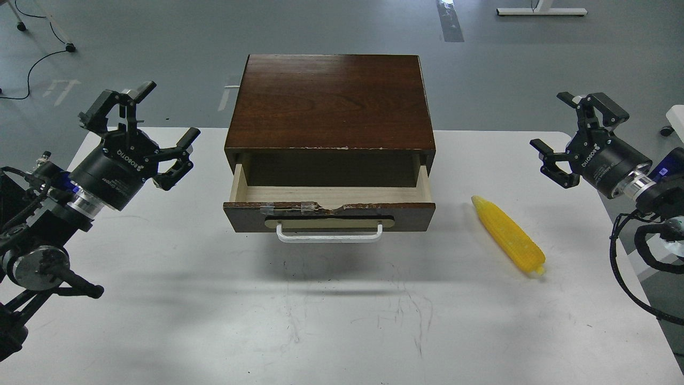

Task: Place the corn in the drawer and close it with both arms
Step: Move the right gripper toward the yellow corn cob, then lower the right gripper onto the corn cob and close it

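Observation:
The yellow corn (507, 235) lies on the white table (342, 321), right of the drawer, tapered end pointing back left. The drawer (328, 215) stands pulled open from the dark brown cabinet (330, 101); its pale wood inside is empty and its white bar handle (329, 235) faces me. My left gripper (166, 111) is open and empty, raised left of the cabinet. My right gripper (550, 120) is open and empty, raised above the table's right edge, behind and right of the corn.
The cabinet stands at the back middle of the table. The table's front half bears only scratches and shadows. Grey floor with cables (37, 59) lies behind; a white object (676, 115) shows at the right edge.

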`<state>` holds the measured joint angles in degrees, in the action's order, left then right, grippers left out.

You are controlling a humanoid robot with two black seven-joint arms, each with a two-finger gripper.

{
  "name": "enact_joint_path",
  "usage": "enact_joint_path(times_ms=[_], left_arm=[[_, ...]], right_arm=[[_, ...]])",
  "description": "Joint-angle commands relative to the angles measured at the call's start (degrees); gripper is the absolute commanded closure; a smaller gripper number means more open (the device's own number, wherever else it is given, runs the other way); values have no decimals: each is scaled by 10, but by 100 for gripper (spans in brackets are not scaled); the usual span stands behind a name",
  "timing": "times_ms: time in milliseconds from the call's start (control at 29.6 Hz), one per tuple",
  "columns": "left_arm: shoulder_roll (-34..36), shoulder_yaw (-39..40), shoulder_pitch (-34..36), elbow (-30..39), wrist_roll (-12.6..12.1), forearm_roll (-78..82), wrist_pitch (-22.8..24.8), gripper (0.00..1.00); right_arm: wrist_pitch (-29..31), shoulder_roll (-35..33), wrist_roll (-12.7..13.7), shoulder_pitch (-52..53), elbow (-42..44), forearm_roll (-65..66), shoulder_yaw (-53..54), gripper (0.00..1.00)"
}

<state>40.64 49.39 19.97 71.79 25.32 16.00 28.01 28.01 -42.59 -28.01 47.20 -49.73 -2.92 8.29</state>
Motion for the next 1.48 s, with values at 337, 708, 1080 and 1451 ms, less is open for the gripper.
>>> enact_joint_path(times_ms=[337,708,1080,1451], left_arm=[[1,18,12,1,6,4,0,0],[-1,18,10,3,7,6,0,0],[-4,17,8,4,15,7,0,0],[-10,15,8,4,15,8,0,0]], right_arm=[[0,-8,0,13,-12,53,-5,0],[-12,-65,0,105,-64,577,-21,0],[-116,-45,0,119,-44,750,-158,0],[-144,23,0,118,0,761,-231,0]])
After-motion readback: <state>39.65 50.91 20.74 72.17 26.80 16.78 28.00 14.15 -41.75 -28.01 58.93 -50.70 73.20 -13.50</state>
